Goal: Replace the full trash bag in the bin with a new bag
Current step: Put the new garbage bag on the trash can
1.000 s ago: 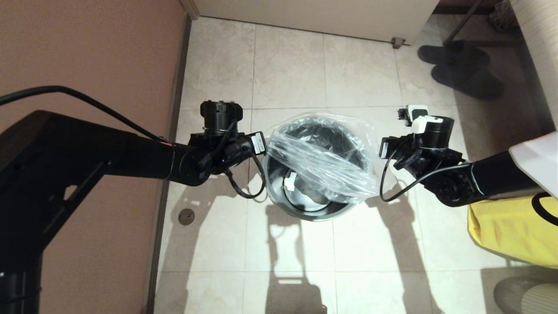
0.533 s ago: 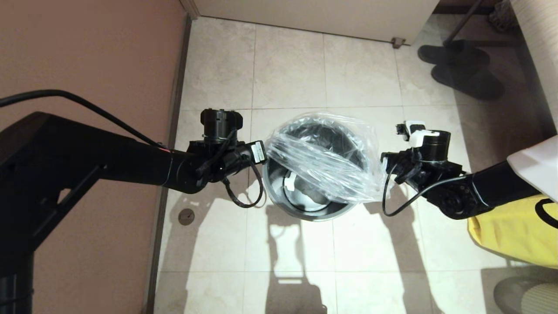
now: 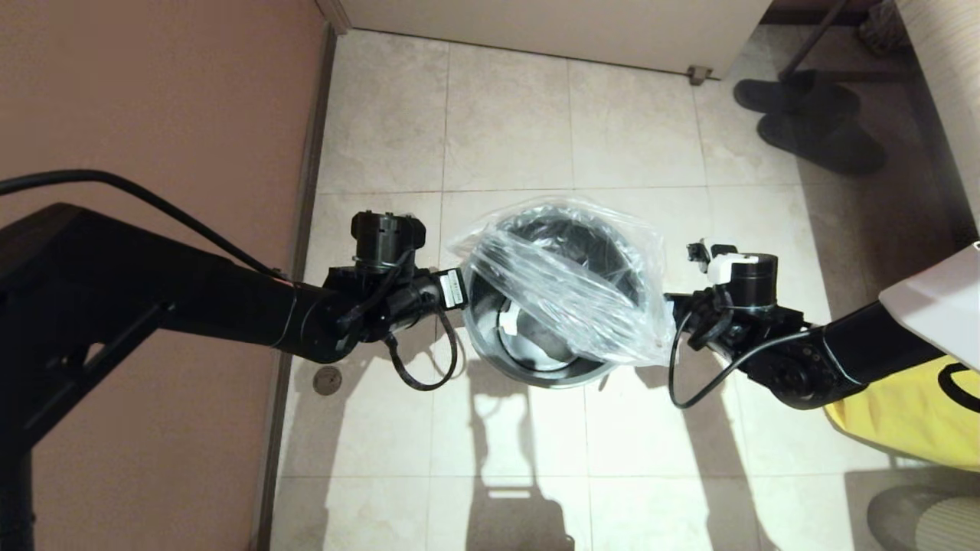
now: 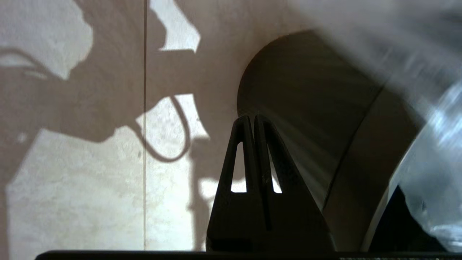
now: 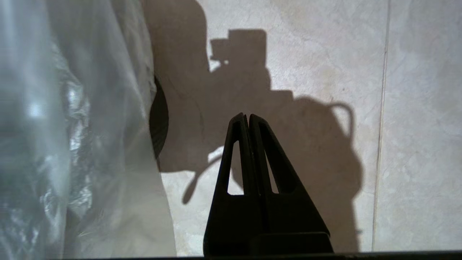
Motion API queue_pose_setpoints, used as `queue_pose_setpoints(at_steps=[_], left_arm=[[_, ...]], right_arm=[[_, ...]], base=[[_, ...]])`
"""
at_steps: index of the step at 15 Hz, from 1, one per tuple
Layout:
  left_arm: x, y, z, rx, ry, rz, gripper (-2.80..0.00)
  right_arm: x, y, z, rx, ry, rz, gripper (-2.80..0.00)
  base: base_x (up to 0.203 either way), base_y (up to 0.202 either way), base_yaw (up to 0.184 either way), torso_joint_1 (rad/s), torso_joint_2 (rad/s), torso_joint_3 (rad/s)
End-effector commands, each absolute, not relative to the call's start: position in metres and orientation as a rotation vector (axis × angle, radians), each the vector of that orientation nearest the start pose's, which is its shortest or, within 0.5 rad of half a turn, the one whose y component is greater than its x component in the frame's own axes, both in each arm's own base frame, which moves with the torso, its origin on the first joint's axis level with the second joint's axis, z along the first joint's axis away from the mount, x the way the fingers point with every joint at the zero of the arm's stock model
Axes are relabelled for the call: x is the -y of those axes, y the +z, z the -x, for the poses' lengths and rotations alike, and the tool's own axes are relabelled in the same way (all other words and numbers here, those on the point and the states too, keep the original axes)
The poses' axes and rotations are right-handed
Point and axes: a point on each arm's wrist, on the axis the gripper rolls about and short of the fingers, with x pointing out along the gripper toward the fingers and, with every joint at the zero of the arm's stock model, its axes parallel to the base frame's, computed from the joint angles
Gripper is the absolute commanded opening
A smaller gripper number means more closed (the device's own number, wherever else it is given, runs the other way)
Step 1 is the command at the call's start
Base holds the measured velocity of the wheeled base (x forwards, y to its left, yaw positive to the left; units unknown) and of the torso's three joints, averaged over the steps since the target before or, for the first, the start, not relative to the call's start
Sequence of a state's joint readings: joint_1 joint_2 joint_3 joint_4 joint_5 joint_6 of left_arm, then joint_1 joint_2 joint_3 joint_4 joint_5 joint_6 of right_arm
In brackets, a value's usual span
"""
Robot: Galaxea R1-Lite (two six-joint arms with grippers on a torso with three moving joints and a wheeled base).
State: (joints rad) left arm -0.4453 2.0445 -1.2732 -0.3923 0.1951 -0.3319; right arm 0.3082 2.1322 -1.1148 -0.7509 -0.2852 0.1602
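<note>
Over the bin [image 3: 536,360] the new bag [image 3: 563,295] drapes; left end effector [image 4: 252,121] and right end effector [image 5: 245,119], both pressed together holding nothing, should pull hems evenly down.

From the head view we cannot see the fingers of either gripper, each tucked beneath its wrist beside the bin [image 3: 536,367]; the new bag [image 3: 566,287] veils much of the bin's far rim and inner wall. At the left wrist the bag smears into blur, and we lose the yellow bag [image 3: 903,413] and the slippers [image 3: 811,122] wholly outside the frame
</note>
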Motion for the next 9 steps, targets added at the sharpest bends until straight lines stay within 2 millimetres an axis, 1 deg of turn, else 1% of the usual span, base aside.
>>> queue_pose_setpoints(at_steps=[1,3,4,5,8,9], left_arm=[[0.17,0.161,-0.366,-0.407,-0.182,0.205,-2.8],[0.167,0.16,-0.359,-0.42,-0.177,0.201,-2.8],[0.164,0.162,-0.355,-0.417,-0.176,0.204,-2.8],[0.161,0.17,-0.352,-0.395,-0.174,0.216,-2.8],[0.147,0.217,-0.333,-0.27,-0.187,0.277,-2.8],[0.148,0.234,-0.328,-0.233,-0.208,0.291,-2.8]], right_arm=[[-0.121,0.116,-0.391,-0.267,0.008,-0.08,-2.8],[-0.121,0.118,-0.387,-0.268,0.015,-0.081,-2.8],[-0.122,0.122,-0.386,-0.26,0.017,-0.083,-2.8],[-0.121,0.125,-0.386,-0.252,0.018,-0.086,-2.8],[-0.121,0.126,-0.385,-0.25,0.016,-0.085,-2.8],[-0.121,0.125,-0.385,-0.251,0.016,-0.086,-2.8]], base=[[0.0,0.0,0.0,0.0,0.0,0.0],[0.0,0.0,0.0,0.0,0.0,0.0],[0.0,0.0,0.0,0.0,0.0,0.0],[0.0,0.0,0.0,0.0,0.0,0.0],[0.0,0.0,0.0,0.0,0.0,0.0],[0.0,0.0,0.0,0.0,0.0,0.0]])
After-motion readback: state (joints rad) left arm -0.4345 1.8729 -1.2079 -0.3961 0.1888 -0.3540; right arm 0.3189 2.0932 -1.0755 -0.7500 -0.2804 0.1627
